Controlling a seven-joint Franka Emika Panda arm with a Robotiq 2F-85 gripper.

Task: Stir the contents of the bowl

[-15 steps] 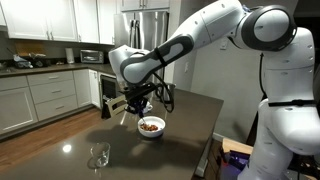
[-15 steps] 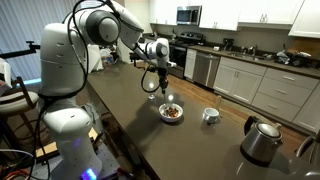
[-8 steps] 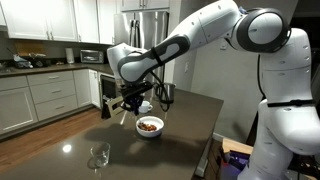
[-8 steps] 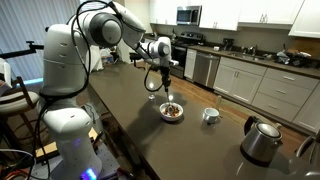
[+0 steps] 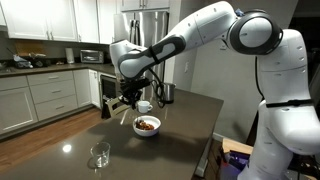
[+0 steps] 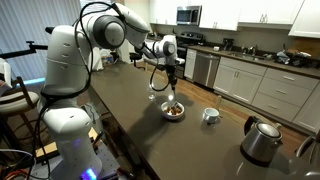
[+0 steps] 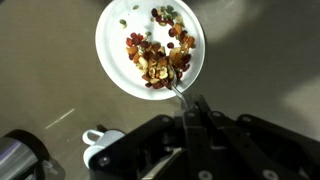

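My hand (image 7: 192, 112) is pressed together on the thin metal stem of a spoon (image 7: 180, 90). In the wrist view the stem runs up out of my fingers (image 7: 200, 122) and slants over the near rim of the bowl (image 7: 115, 55). Its far end lies among the contents (image 7: 155, 55), so I cannot tell the shape of that end.

The contents are a loose heap of reddish-brown, tan and dark pieces. They are gathered toward the side of the white bowl nearest my hand, and a few greenish bits are scattered at the far rim.

In both exterior views my hand (image 5: 133, 99) (image 6: 171, 82) hangs above the bowl (image 5: 147, 125) (image 6: 173, 111), pointing down. The bowl stands upright on the dark counter (image 5: 70, 145) (image 6: 120, 120).

A small white cup (image 6: 210, 115) with a handle sits near the bowl on the counter; in the wrist view the cup (image 7: 100, 150) shows low and to the left. A metal kettle (image 6: 262, 140) stands farther along, well apart from the bowl. A clear glass (image 5: 99, 155) stands upright by itself toward the counter's near edge in an exterior view, also well apart from the bowl.
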